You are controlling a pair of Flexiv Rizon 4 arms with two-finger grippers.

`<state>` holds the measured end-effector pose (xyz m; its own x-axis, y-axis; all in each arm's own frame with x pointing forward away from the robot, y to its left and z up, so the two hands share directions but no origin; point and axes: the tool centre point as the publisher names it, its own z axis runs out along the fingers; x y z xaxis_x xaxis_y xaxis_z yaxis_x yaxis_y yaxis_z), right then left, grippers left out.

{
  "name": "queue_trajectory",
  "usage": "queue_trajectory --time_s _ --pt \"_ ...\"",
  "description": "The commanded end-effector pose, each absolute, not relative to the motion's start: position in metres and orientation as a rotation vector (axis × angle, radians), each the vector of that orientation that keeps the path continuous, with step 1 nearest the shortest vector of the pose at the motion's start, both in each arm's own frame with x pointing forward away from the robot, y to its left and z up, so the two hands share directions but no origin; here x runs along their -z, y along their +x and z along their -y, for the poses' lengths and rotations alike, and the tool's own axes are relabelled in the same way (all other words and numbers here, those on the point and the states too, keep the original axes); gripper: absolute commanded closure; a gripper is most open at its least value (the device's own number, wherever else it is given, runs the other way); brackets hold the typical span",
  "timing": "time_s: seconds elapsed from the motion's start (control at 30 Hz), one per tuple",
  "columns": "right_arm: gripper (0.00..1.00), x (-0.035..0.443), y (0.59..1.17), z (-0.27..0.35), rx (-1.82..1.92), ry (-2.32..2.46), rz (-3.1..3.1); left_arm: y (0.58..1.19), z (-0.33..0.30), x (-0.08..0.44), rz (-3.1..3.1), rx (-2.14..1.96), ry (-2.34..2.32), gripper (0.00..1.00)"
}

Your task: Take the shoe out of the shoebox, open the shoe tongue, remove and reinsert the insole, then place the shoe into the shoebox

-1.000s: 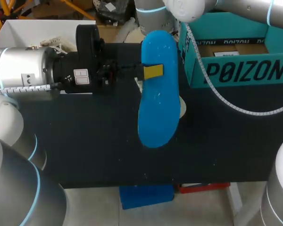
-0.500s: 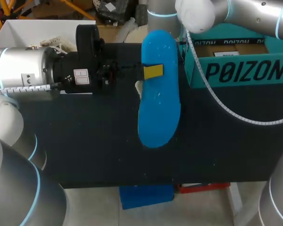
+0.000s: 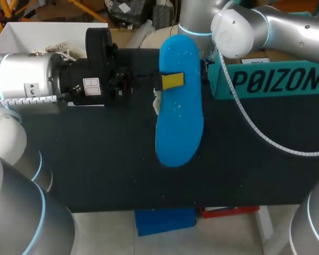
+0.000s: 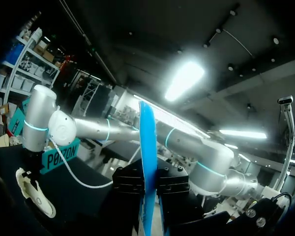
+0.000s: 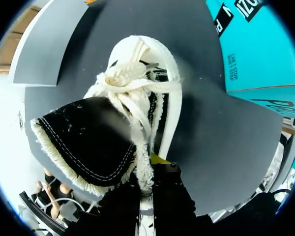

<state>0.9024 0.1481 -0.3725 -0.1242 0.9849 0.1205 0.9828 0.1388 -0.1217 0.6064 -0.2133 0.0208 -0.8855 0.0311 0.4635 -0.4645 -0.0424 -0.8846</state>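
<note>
My left gripper [image 3: 173,81] holds the blue insole [image 3: 179,106] flat above the middle of the black table, yellow tip on its upper face. In the left wrist view the insole [image 4: 147,162] stands edge-on between the fingers. The shoe [image 5: 137,88], white with black panels and white laces, lies on the table beside the teal shoebox [image 3: 271,79]. In the head view the insole hides almost all of it. My right gripper [image 5: 147,169] is shut on the white fringed edge of the shoe's black tongue [image 5: 88,135], which is pulled up and back. My right arm [image 3: 239,26] comes down behind the insole.
A white open box [image 3: 21,32] stands at the back left behind my left arm. The right arm's white coiled cable [image 3: 255,130] hangs in front of the shoebox. A grey panel [image 5: 49,39] lies past the shoe's toe.
My right arm's elbow has swung rightward and lower in the head view, now covering the shoebox's opening. The left arm and the insole have not moved.
</note>
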Motion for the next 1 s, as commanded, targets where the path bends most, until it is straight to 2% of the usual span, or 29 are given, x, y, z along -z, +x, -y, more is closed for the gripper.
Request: queue_trajectory --time_s 0.03,0.07,0.23,0.43,0.67,0.77,1.0 --pt "0.11 0.383 0.904 -0.142 0.0 -1.958 2.216 0.602 0.214 -0.022 1.897 -1.995 0.469 1.0" --pt "0.0 0.384 0.904 -0.14 0.002 -1.967 2.206 0.602 0.214 -0.022 1.897 -1.995 0.469 1.0" --pt "0.0 0.391 0.904 -0.123 0.034 -2.006 2.121 0.602 0.214 -0.022 1.897 -1.995 0.469 1.0" --pt "0.0 0.375 0.901 -0.112 0.148 -1.962 2.021 0.602 0.214 -0.022 1.897 -1.995 0.469 1.0" --pt "0.0 0.346 0.894 -0.108 0.459 -1.778 1.867 0.602 0.214 -0.022 1.897 -1.995 0.469 1.0" --pt "0.0 0.323 0.89 -0.106 0.744 -1.734 1.82 0.602 0.214 -0.022 1.897 -1.995 0.469 1.0" --pt "0.0 0.323 0.89 -0.106 0.744 -1.734 1.82 0.602 0.214 -0.022 1.897 -1.995 0.469 1.0"
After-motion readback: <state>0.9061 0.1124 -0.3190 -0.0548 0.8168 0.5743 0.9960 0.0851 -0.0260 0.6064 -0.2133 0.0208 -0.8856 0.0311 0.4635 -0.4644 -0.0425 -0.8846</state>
